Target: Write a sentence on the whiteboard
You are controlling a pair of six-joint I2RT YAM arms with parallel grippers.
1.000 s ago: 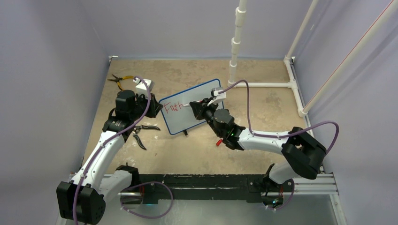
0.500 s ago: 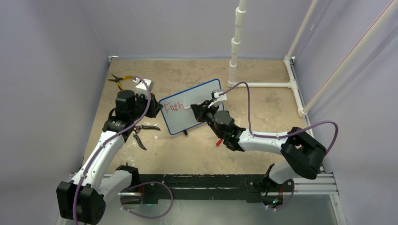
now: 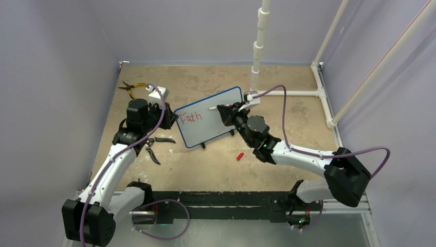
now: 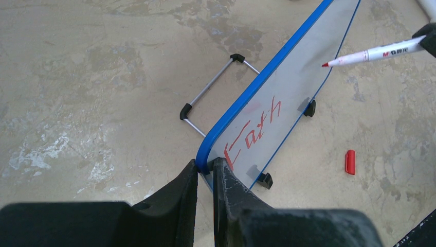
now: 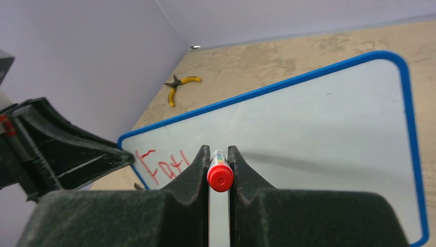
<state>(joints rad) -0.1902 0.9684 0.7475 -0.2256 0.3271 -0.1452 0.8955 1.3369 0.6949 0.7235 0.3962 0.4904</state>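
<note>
The whiteboard (image 3: pixel 218 123) stands tilted on its black feet mid-table, with red lettering "Fath" (image 3: pixel 188 118) at its left. My left gripper (image 3: pixel 172 117) is shut on the board's left blue edge, and this shows in the left wrist view (image 4: pixel 205 165). My right gripper (image 3: pixel 224 110) is shut on a white marker (image 4: pixel 375 54) with a red end (image 5: pixel 220 177). The marker's tip points at the board's face to the right of the lettering (image 4: pixel 254 135). I cannot tell whether the tip touches the board (image 5: pixel 319 118).
A red marker cap (image 3: pixel 239 156) lies on the table in front of the board. Black pliers (image 3: pixel 154 146) lie by the left arm and yellow pliers (image 3: pixel 131 87) at the far left. White pipes (image 3: pixel 258 46) stand behind the board. A wire stand (image 4: pixel 213 87) props up the board's back.
My right gripper has moved right and farther back with the marker, so its tip is now farther from the lettering. The left gripper and the board have not moved.
</note>
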